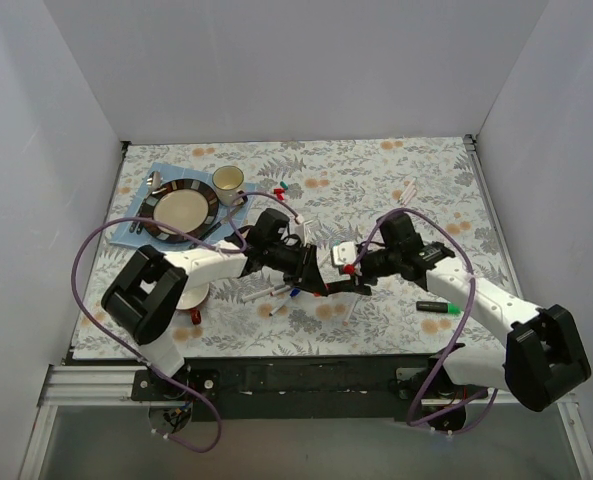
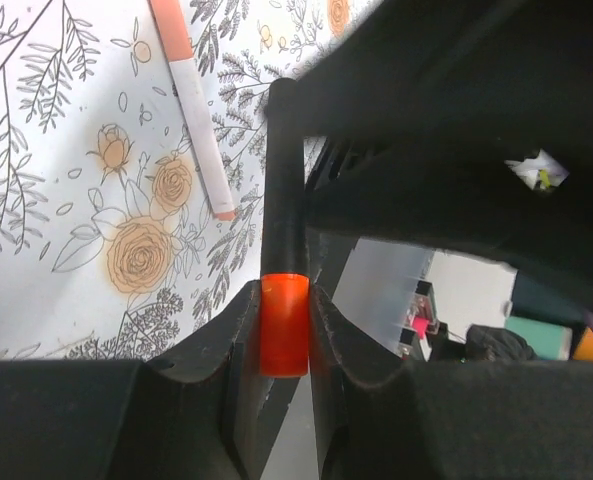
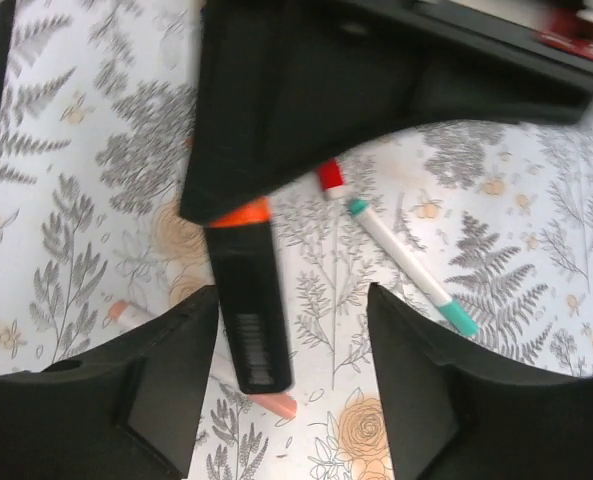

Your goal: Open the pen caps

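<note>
My left gripper (image 2: 284, 340) is shut on the orange cap (image 2: 284, 325) of a black marker (image 2: 283, 180), held above the floral cloth. In the right wrist view the marker's body (image 3: 248, 305) hangs between the fingers of my open right gripper (image 3: 294, 330), close to its left finger, and the orange cap (image 3: 241, 213) shows at the top. Both grippers meet at mid-table in the top view, left (image 1: 328, 278) and right (image 1: 364, 270). A white pen (image 3: 406, 265) with a teal cap (image 3: 460, 320) and a red cap (image 3: 331, 178) lie below.
A black marker with a green cap (image 1: 438, 308) lies at the right. Several loose pens (image 1: 276, 295) lie under the left arm. A pink-ended pen (image 2: 196, 110) lies on the cloth. A plate (image 1: 181, 208) and a cup (image 1: 227, 181) stand on a blue mat (image 1: 141, 225) at the back left.
</note>
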